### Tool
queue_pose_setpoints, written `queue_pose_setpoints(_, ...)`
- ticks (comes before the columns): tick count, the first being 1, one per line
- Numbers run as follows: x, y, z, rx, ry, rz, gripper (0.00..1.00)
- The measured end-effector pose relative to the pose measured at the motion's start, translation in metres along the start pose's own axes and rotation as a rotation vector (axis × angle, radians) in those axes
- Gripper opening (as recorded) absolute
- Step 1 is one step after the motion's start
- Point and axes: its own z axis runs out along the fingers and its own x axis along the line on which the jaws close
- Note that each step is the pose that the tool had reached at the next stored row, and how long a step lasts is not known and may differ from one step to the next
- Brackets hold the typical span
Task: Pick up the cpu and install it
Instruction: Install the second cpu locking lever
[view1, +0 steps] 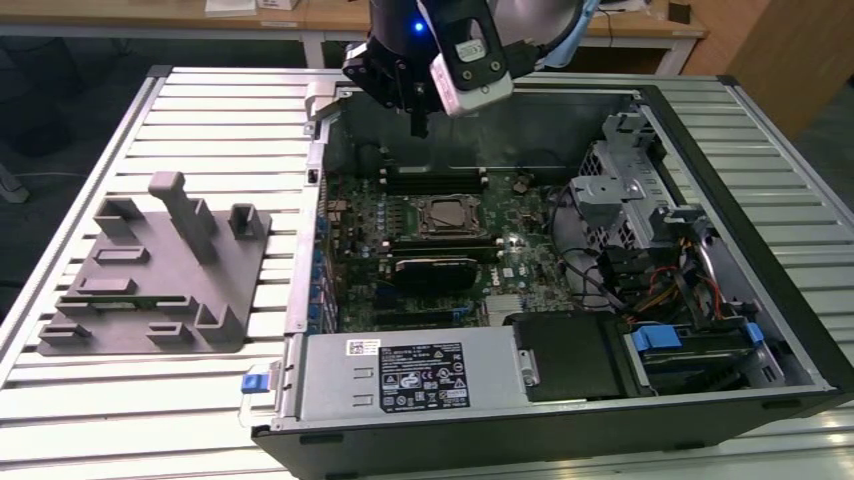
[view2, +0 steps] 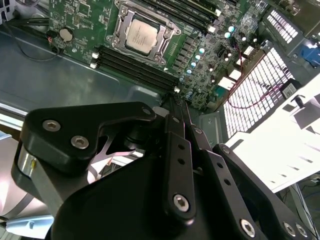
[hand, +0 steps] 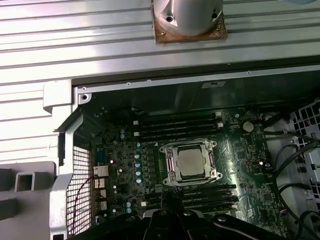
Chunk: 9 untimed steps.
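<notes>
At the far side, the gripper (view2: 176, 102) has its fingers drawn together on nothing, poised above the open computer case (view1: 801, 340). Well below it, the cpu (view2: 140, 36) sits in the motherboard socket (hand: 190, 163), apart from the fingertips.

No print can be read.

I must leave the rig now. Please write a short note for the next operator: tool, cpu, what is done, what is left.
Tool: raised above the rear edge of the open computer case, holding nothing; fingers look closed.
Cpu: lying in the motherboard socket, between the memory slots.
Done: cpu placed in the socket.
Left: I cannot tell whether the socket frame is latched; please check.
</notes>
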Motion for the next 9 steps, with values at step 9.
queue_pose_setpoints(9, 0.0, -0.0013, 0.0046, 0.0, 0.0, 0.0, 0.11)
